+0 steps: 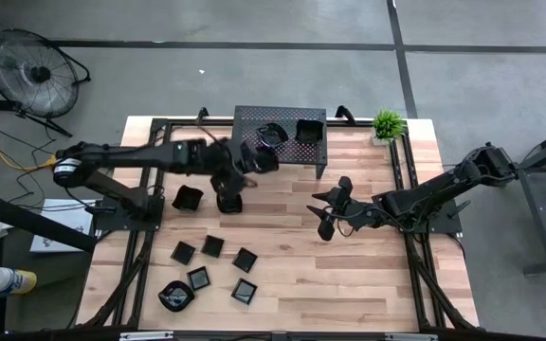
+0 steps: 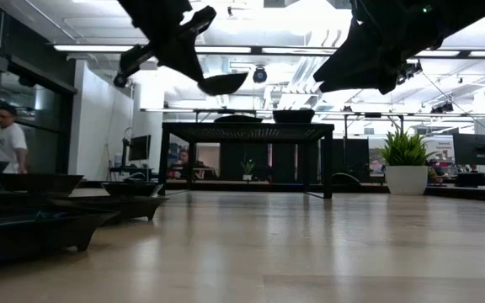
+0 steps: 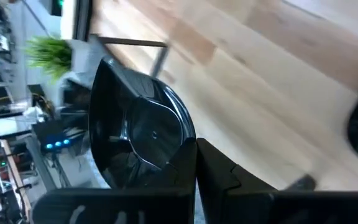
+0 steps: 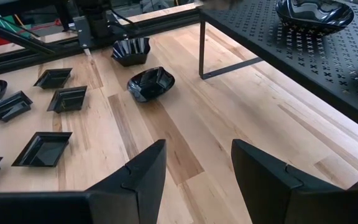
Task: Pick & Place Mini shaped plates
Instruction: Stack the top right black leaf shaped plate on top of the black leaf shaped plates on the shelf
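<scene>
My left gripper (image 1: 252,159) is shut on a glossy black mini plate (image 1: 265,159), a wavy-edged one, held high beside the near left corner of the black perforated rack (image 1: 282,144). In the low view this plate (image 2: 223,82) hangs well above the table. Two more plates (image 1: 271,133) (image 1: 308,128) sit on the rack's top. Several others rest on the table at the near left, among them a wavy one (image 4: 151,83) and flat squares (image 4: 42,148). My right gripper (image 4: 197,180) hovers open over the bare wood right of centre, with nothing between its fingers. My left gripper pinches the plate's rim (image 3: 182,146) between its two fingers, one finger (image 3: 219,171) on the outer side. The fingers slant down from the table's left. The plate is lifted clear of table and rack, its hollow turned toward the wrist camera.
The rack stands on thin legs (image 4: 201,46) at the far middle of the table. A potted plant (image 1: 388,123) stands at the far right corner. A floor fan (image 1: 31,68) is beyond the table's left. A person (image 2: 2,139) stands in the room behind.
</scene>
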Controlling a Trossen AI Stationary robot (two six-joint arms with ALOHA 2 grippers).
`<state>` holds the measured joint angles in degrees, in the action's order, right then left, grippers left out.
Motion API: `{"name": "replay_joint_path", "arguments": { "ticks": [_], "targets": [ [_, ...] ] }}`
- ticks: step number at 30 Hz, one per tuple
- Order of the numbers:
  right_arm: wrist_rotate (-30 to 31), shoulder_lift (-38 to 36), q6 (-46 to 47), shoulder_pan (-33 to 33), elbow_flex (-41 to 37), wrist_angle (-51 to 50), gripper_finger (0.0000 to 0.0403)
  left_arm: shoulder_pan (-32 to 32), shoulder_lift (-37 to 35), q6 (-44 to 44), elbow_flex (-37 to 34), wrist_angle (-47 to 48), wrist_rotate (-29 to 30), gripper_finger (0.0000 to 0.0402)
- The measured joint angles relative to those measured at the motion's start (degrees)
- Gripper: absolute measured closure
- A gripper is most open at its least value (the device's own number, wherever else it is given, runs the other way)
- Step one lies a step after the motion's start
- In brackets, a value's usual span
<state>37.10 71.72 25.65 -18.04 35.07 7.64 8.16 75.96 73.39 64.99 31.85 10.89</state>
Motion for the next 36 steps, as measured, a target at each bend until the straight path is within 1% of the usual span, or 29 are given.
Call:
{"name": "replay_joint_path", "arguments": {
  "ticks": [3, 6, 8, 13, 17, 22, 26, 31, 36],
  "targets": [
    [0.7, 0.0, 0.0, 0.0, 0.0, 0.0, 0.0226, 3.6, 0.0, 1.9, 1.8, 0.1, -2.8, 0.0401],
    [1.7, 0.0, 0.0, 0.0, 0.0, 0.0, 0.0226, 6.4, 0.0, 3.5, 3.3, -0.2, -2.9, 0.0401],
    [2.1, 0.0, -0.2, 0.0, 0.0, 0.0, 0.0226, 8.2, 0.0, 4.5, 3.9, -0.8, -4.4, 0.0401],
    [2.2, 0.0, -0.1, 0.0, 0.0, 0.0, 0.0226, 12.4, 0.5, 5.9, 4.1, -3.1, -8.8, 0.0401],
    [2.2, 0.0, 0.0, 0.0, 0.0, 0.0, 0.0226, 14.9, 2.4, 5.9, 4.1, -5.4, -10.7, 0.0401],
    [2.4, 0.0, 0.1, 0.0, -0.2, 0.4, 0.0226, 16.4, 5.1, 7.4, 4.1, -6.8, -13.1, 0.0401],
    [2.4, 0.0, 1.8, 0.0, -1.4, 0.5, 0.0226, 16.7, 6.2, 7.4, 4.0, -8.8, -13.4, 0.0401],
    [3.5, 0.0, 4.5, 0.0, -3.5, 1.7, 0.0226, 16.6, 7.6, 6.1, 4.0, -10.1, -12.6, 0.0401],
    [3.5, 0.0, 4.3, 0.0, -4.9, 5.2, 0.0226, 16.6, 9.0, 4.3, 4.0, -11.3, -11.5, 0.0401]
  ]
}}
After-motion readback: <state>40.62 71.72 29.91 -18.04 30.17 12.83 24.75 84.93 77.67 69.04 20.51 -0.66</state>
